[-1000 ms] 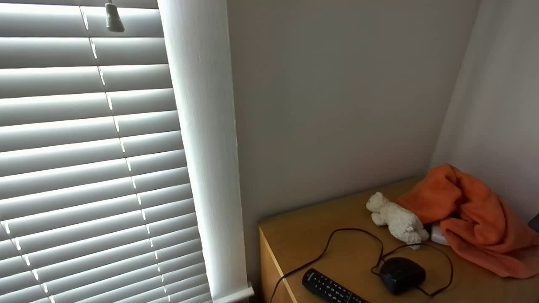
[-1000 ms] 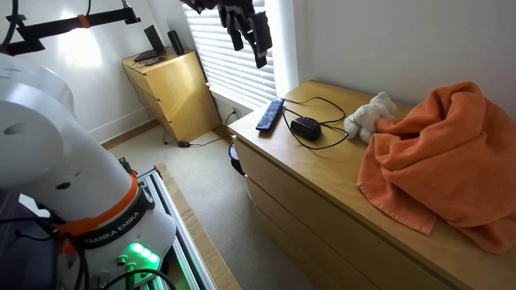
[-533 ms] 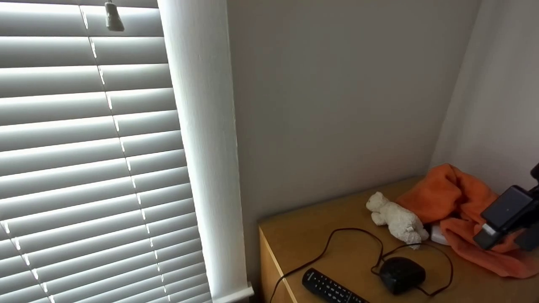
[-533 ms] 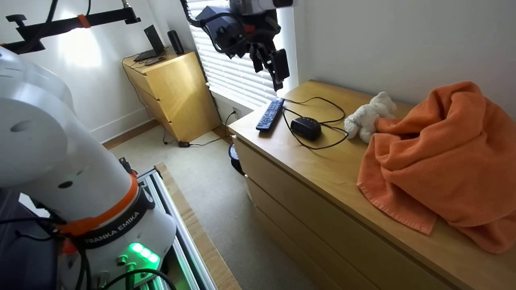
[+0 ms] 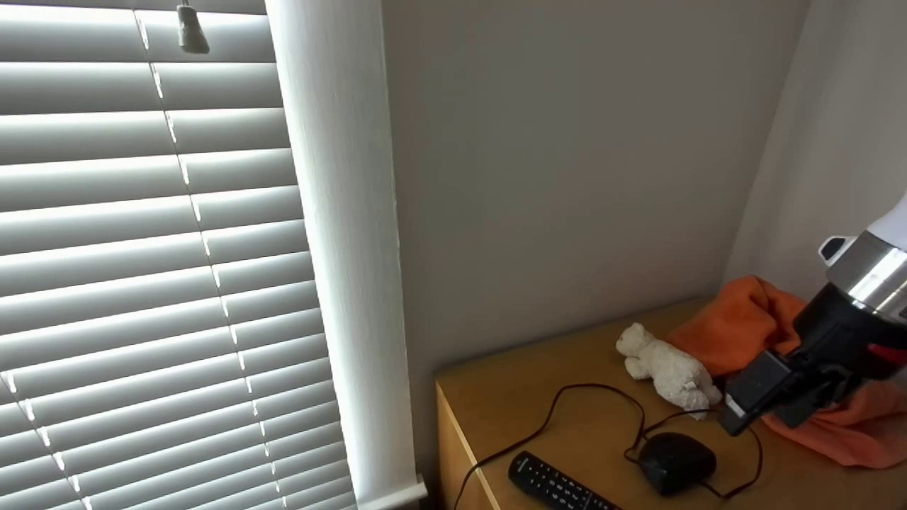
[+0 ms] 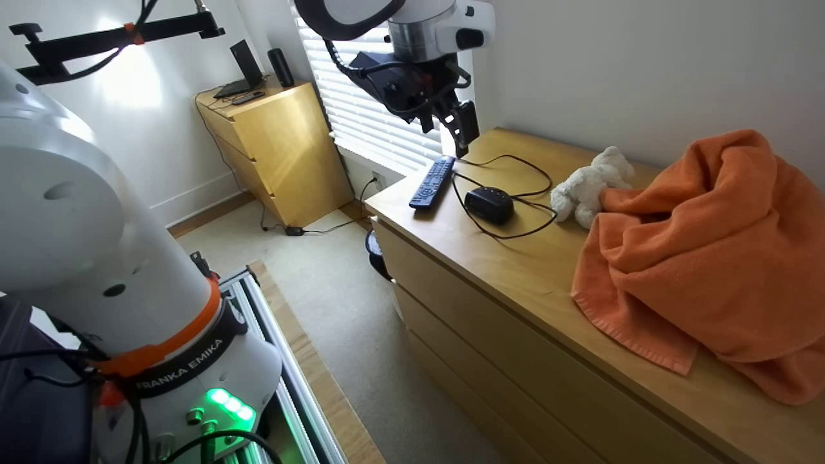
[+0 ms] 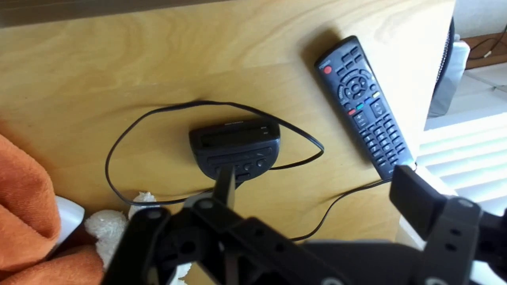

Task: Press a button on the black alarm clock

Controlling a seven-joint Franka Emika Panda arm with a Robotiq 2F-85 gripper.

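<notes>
Jaws wide apart and empty, the gripper (image 7: 313, 174) hangs above the dresser (image 6: 535, 267), where an exterior view shows the black alarm clock (image 6: 490, 206) just right of the remote control (image 6: 432, 184).

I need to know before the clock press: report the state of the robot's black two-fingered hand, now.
Black two-fingered hand: open wide in the wrist view, holding nothing.
</notes>
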